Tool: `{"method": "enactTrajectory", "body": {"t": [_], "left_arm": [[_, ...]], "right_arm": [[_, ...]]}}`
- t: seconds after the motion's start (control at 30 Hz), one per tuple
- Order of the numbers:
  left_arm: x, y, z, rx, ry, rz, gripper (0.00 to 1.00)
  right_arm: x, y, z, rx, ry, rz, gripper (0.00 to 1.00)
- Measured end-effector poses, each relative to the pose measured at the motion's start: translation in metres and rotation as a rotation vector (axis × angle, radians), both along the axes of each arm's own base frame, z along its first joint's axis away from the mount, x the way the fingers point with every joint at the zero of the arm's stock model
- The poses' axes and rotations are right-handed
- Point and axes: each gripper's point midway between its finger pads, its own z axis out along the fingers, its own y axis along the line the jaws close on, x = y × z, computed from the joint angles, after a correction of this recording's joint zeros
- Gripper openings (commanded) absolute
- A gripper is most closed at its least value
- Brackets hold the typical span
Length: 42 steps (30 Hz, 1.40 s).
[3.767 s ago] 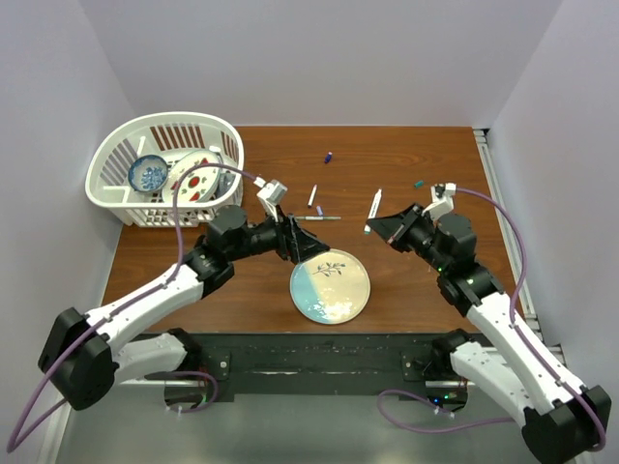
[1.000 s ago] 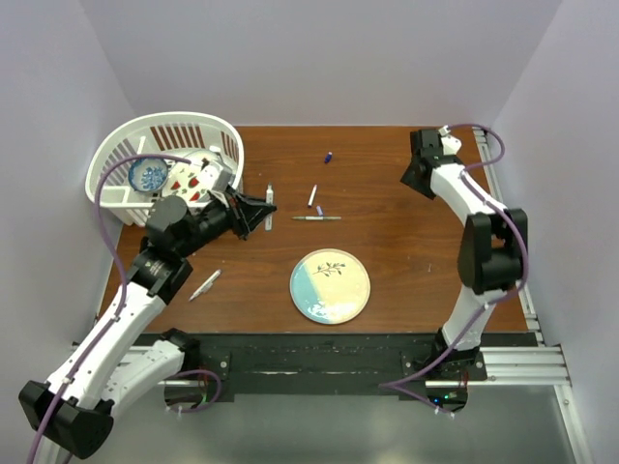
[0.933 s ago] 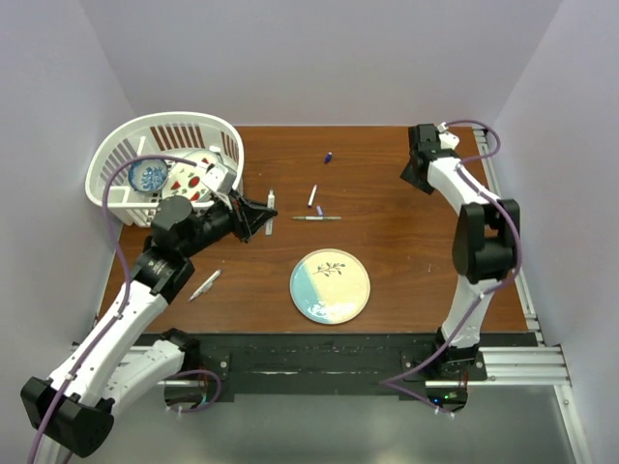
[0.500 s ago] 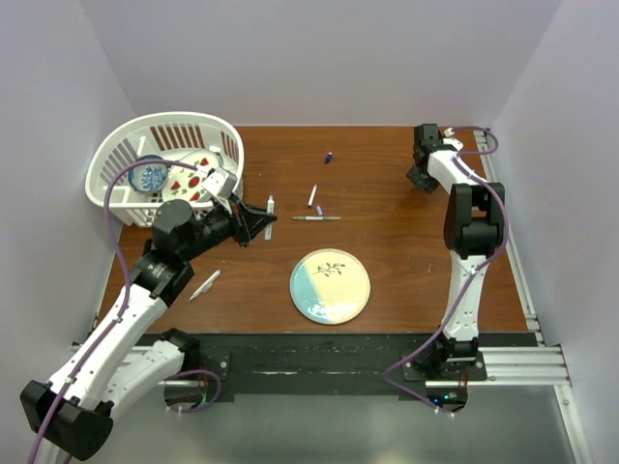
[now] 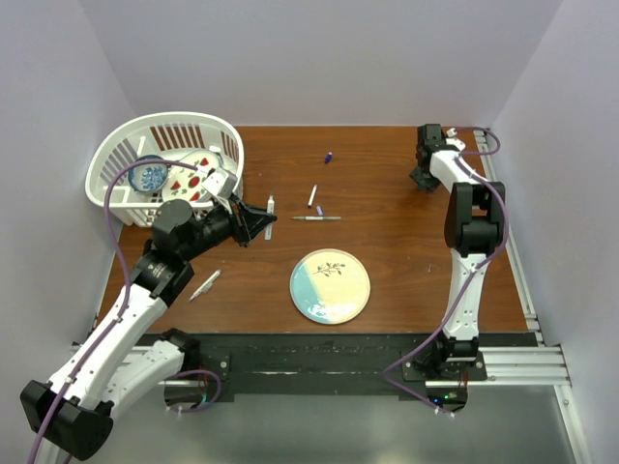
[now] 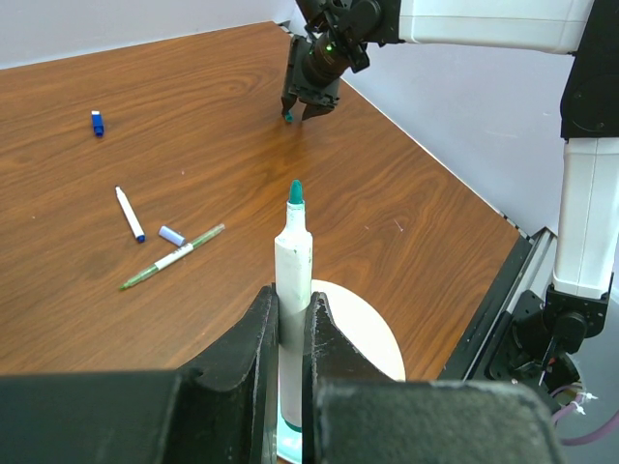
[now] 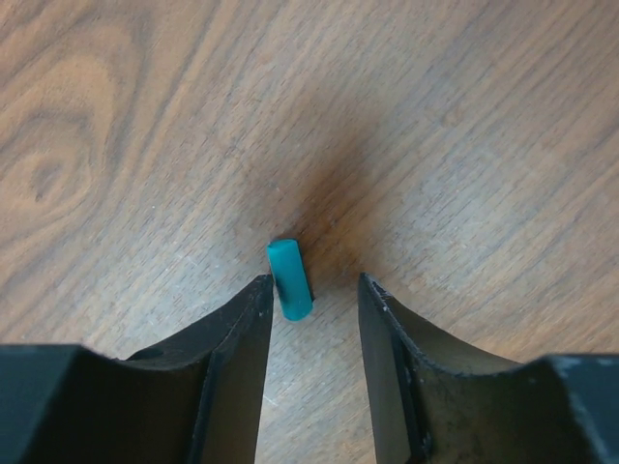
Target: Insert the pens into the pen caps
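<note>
Brown wood tabletop point(image 5: 406, 251), walled in pale grey, carries 4 pens and 3 caps.

Of the pens, 1 green-tipped pen point(image 6: 293, 253) stands upright in the left gripper point(image 6: 290, 300), whose jaws are pressed tight on its white barrel. 1 white pen point(image 5: 205, 284) lies alone on the left side. 1 blue-tipped pen point(image 5: 312, 195) and 1 thin pen point(image 5: 316, 218) lie near the middle.

Of the caps, 1 blue cap point(image 5: 329, 157) lies toward the far edge and 1 purple cap point(image 5: 319, 210) lies between the blue-tipped and thin pens. 1 green cap point(image 7: 290, 280) lies at the far right.

The right gripper point(image 7: 314, 282) hangs over the green cap with its jaws apart, gripping nothing. The cap lies on the wood between them, close against 1 jaw; whether it touches I cannot tell.

1 plate point(image 5: 314, 295) sits near the front. 1 basket point(image 5: 166, 117) in the far left corner holds dishes, stacked so that their count is unclear.

The lower end of the green-tipped pen shows below the jaws. From above, the green cap cannot be made out under the right gripper.
</note>
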Motion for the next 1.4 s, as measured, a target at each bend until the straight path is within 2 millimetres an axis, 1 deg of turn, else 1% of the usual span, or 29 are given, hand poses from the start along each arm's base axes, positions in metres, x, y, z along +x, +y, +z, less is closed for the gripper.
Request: {"method": "enactTrajectory", "body": {"t": [0.23,0.3,0.33,0.4,0.43,0.5,0.67,0.77,0.83,0.93,1.0,1.03,1.1,1.17,1.23,1.27,1.3,1.37,1.4], "left_arm": [[0.000,0.000,0.000,0.000,0.000,-0.001,0.00],[0.000,0.000,0.000,0.000,0.000,-0.001,0.00],[0.000,0.000,0.000,0.000,0.000,0.000,0.00],[0.000,0.000,0.000,0.000,0.000,0.000,0.00],[0.000,0.000,0.000,0.000,0.000,0.000,0.00],[0.000,0.000,0.000,0.000,0.000,0.000,0.00],[0.000,0.000,-0.001,0.001,0.001,0.003,0.00],[0.002,0.001,-0.001,0.002,0.002,0.012,0.00],[0.004,0.001,-0.004,0.006,0.010,0.017,0.00],[0.008,-0.002,-0.013,0.019,0.037,0.012,0.00],[0.009,-0.008,-0.021,0.031,0.062,-0.004,0.00],[0.008,-0.012,-0.025,0.037,0.073,-0.017,0.00],[0.004,-0.022,-0.033,0.050,0.097,-0.052,0.00],[-0.001,-0.032,-0.042,0.065,0.121,-0.097,0.00],[-0.007,-0.043,-0.052,0.080,0.150,-0.146,0.00],[-0.010,-0.048,-0.057,0.085,0.164,-0.171,0.00],[-0.014,-0.053,-0.060,0.089,0.177,-0.198,0.00],[-0.020,-0.059,-0.063,0.087,0.190,-0.239,0.00],[-0.022,-0.062,-0.063,0.080,0.192,-0.260,0.00]], "right_arm": [[0.005,0.000,-0.004,-0.017,0.018,0.051,0.37],[0.007,-0.001,-0.004,-0.024,0.023,0.065,0.34],[0.006,-0.001,-0.004,-0.026,0.028,0.070,0.29],[0.005,-0.002,-0.005,-0.030,0.036,0.079,0.20],[0.004,-0.002,-0.005,-0.031,0.039,0.082,0.10],[0.004,-0.003,-0.006,-0.032,0.041,0.087,0.01],[-0.001,-0.001,-0.004,-0.019,0.024,0.109,0.00],[-0.017,0.007,-0.005,0.013,0.019,0.140,0.00],[-0.037,0.015,-0.005,0.043,0.024,0.167,0.00],[-0.079,0.033,-0.007,0.091,0.043,0.218,0.00],[-0.103,0.049,-0.007,0.126,0.045,0.261,0.00],[-0.117,0.060,-0.007,0.150,0.046,0.293,0.00],[-0.138,0.082,-0.005,0.189,0.039,0.354,0.00],[-0.152,0.105,0.002,0.240,0.013,0.421,0.00],[-0.164,0.134,0.020,0.305,-0.048,0.502,0.00],[-0.167,0.152,0.040,0.350,-0.111,0.554,0.00],[-0.169,0.161,0.046,0.363,-0.127,0.581,0.00],[-0.173,0.192,0.082,0.419,-0.239,0.674,0.00],[-0.176,0.207,0.103,0.449,-0.302,0.719,0.00]]}}
